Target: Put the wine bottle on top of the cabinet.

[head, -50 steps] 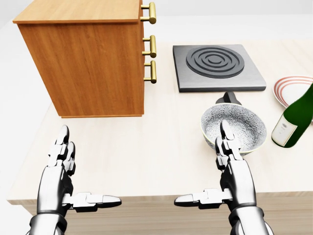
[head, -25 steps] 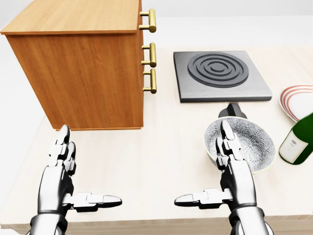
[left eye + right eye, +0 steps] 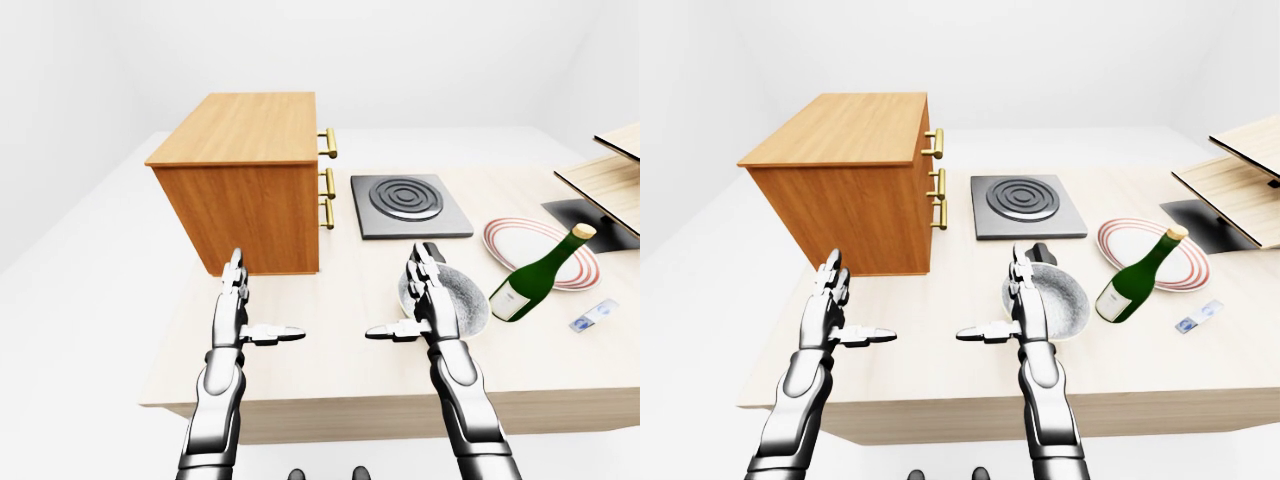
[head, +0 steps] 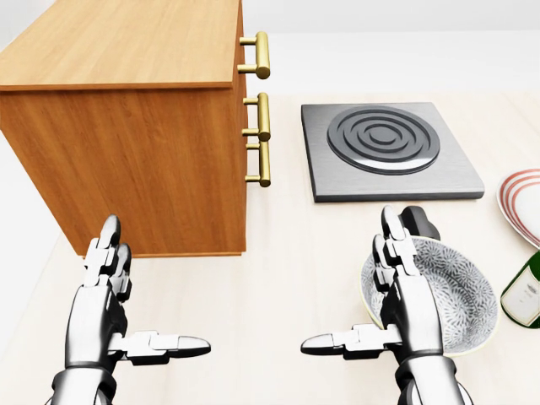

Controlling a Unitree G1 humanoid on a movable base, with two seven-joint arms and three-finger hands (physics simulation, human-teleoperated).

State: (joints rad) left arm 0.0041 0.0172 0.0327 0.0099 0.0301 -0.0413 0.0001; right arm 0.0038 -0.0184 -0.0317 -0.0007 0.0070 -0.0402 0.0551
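The view has been shifted by base motion: the cabinet (image 4: 126, 126) looms larger. Both hands are held spread and empty; the wine bottle (image 3: 540, 274) is not yet grasped

Upright wine bottle (image 3: 540, 275) beside striped plate (image 3: 541, 250)

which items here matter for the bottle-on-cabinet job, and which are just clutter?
Job items:
wine bottle, upright, right of the bowl
cabinet, top bare
left hand and right hand, both open, holding nothing

Clutter:
patterned bowl
hotplate
striped plate
small card
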